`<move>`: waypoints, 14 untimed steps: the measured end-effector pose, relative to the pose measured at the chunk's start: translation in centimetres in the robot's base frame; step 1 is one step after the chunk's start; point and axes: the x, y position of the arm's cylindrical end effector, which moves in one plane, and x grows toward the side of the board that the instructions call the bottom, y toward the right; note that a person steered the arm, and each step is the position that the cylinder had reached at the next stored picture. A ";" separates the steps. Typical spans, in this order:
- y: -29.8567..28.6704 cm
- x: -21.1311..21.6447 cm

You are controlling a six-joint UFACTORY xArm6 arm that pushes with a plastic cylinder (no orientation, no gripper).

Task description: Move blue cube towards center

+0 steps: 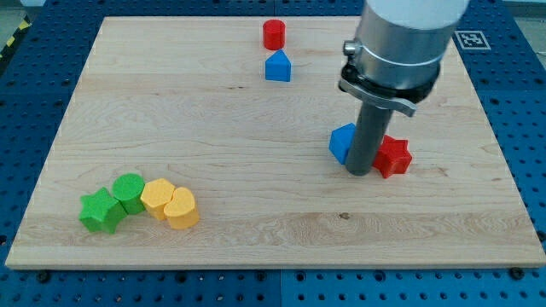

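Blue cube [342,141] touching my tip [360,173], red star [393,157] just beside; no gripper, no writing.

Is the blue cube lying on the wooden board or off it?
On it: the blue cube rests on the wooden board, right of centre, beside my tip and apart from the edges.

Upright dark rod under a grey cylindrical mount, my tip [360,173] on the board
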 end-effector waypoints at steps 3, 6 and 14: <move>-1.1 -4.0; 1.1 -9.5; 2.9 -14.1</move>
